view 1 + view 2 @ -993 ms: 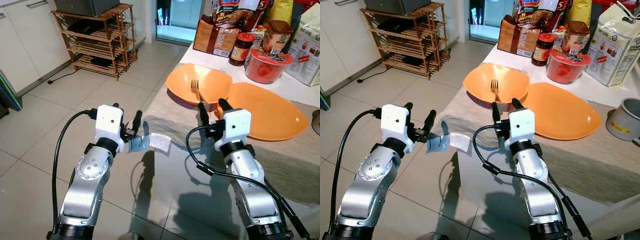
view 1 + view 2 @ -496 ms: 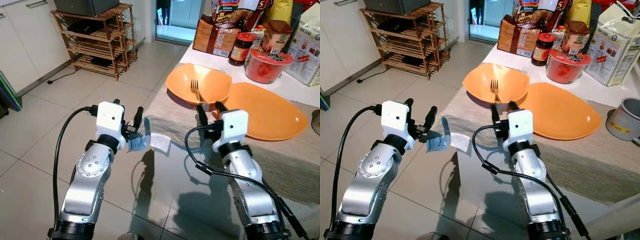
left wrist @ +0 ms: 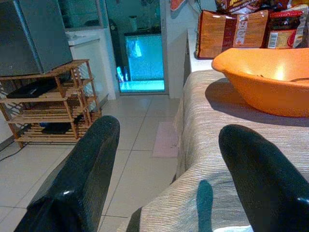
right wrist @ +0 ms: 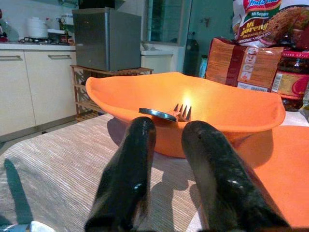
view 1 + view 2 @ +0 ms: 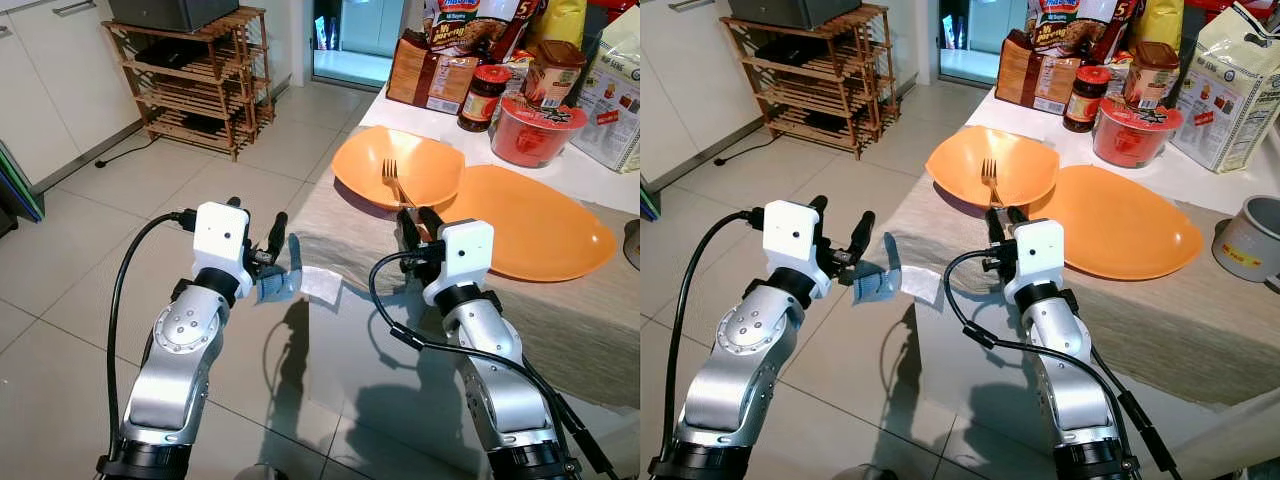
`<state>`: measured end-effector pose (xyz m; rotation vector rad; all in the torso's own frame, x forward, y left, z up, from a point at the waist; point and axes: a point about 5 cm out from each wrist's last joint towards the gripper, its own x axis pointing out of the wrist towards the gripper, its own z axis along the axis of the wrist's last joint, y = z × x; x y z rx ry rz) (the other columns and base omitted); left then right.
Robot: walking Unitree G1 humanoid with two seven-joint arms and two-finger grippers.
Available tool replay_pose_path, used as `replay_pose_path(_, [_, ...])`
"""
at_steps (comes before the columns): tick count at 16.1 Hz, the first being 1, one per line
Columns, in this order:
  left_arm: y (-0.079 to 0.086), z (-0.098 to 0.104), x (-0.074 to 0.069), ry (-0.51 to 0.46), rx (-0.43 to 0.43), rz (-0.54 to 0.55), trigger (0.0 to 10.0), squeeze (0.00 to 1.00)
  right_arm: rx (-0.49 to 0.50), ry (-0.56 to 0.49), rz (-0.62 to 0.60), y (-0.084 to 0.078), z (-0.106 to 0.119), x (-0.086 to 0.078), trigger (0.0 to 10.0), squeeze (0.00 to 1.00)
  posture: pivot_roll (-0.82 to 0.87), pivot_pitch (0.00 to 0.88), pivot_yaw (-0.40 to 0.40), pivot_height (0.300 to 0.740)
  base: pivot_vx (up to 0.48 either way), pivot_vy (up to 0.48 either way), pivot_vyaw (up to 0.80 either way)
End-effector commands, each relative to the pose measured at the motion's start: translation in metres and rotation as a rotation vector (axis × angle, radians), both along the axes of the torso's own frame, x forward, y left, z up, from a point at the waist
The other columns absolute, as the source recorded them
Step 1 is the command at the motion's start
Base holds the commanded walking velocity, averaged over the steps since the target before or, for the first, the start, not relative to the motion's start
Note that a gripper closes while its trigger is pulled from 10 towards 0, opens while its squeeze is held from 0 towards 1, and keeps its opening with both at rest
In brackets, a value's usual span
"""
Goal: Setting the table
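Observation:
A silver fork (image 5: pixel 390 176) lies in the orange bowl (image 5: pixel 362 168) on the table's striped cloth, its handle pointing over the near rim toward me. My right gripper (image 5: pixel 417 218) hovers just before that rim. Its fingers (image 4: pixel 136 159) stand close together with a narrow gap and nothing between them, and the fork's handle end (image 4: pixel 157 114) sits just beyond their tips. A flat orange plate (image 5: pixel 540 225) lies to the right of the bowl. My left gripper (image 5: pixel 256 222) is open at the table's corner, beside a blue-grey shadow and a white patch (image 5: pixel 322 283).
Food packets, a red jar (image 5: pixel 482 97) and a red tub (image 5: pixel 530 130) crowd the table's far side. A grey pot (image 5: pixel 1250 240) stands at the right edge. A wooden rack (image 5: pixel 195 85) stands on the tiled floor at the far left.
My right gripper's fingers have drawn closer together and the gripper has edged toward the bowl's rim. The left gripper has barely moved.

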<state>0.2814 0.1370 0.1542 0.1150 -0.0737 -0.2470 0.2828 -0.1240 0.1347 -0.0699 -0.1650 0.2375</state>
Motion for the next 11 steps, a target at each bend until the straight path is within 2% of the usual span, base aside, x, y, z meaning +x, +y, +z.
replay_pose_path(1, [-0.001,0.006,0.002,-0.018,0.004,0.004,10.0,0.0,-0.005,-0.013,-0.002,-0.001,0.003,0.0,0.0,0.0,0.04,0.014,0.019,0.74,0.0,0.0,0.0])
replay_pose_path(5, [-0.002,0.006,0.002,-0.019,0.003,0.004,10.0,0.0,-0.04,-0.095,-0.03,-0.005,0.015,-0.003,0.0,0.0,0.04,0.019,0.021,0.74,0.0,0.0,0.0])
replay_pose_path(7, [-0.001,0.006,0.003,-0.019,0.004,0.005,10.0,0.0,-0.055,-0.157,-0.043,-0.006,0.029,-0.003,0.0,0.0,0.04,0.019,0.022,0.74,0.0,0.0,0.0])
replay_pose_path(11, [-0.002,0.006,0.003,-0.019,0.004,0.001,10.0,0.0,-0.058,-0.164,-0.066,-0.011,0.031,-0.002,0.0,0.0,0.04,0.018,0.023,0.74,0.0,0.0,0.0])
